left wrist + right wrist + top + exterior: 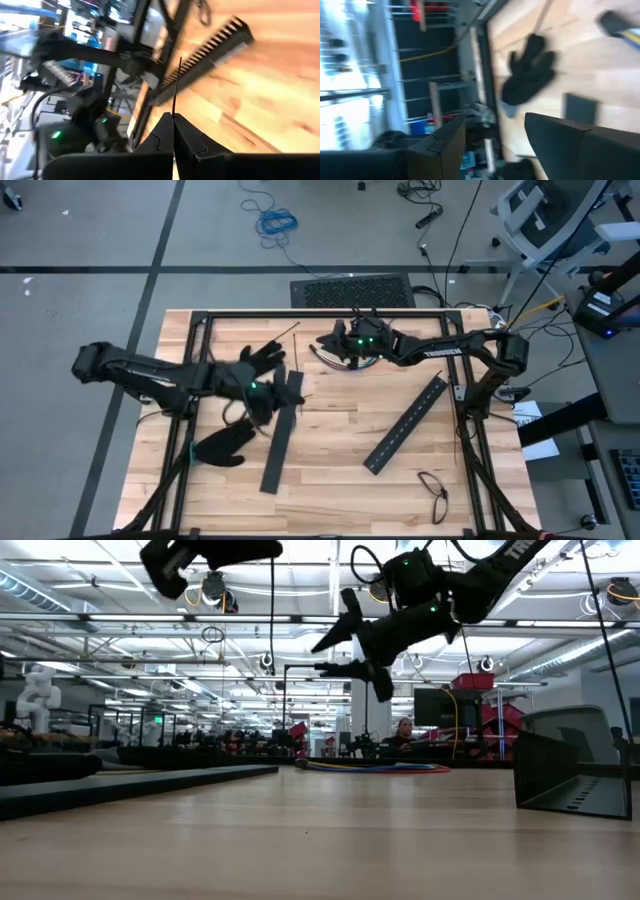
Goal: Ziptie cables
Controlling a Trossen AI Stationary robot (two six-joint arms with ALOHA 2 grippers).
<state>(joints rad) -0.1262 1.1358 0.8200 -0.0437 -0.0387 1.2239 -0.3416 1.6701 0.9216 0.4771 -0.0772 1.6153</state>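
Note:
The cables lie as a loose coloured bundle on the far middle of the table; the low view shows them flat on the wood. My right gripper hangs open above them, clear of the table, its fingers apart with nothing between them. My left gripper is near the table's middle left, raised off the wood and shut on a thin dark ziptie. My left gripper pinches one end of the ziptie between its two shut fingertips. The strip stands straight out ahead of the fingers, in line with them, and its free end is in the air above the table.
Two black bars lie on the wood, a plain one near the left gripper and a slotted one right of centre. Black gloves lie at the left. Eyeglasses sit near the front right. A black frame rims the table.

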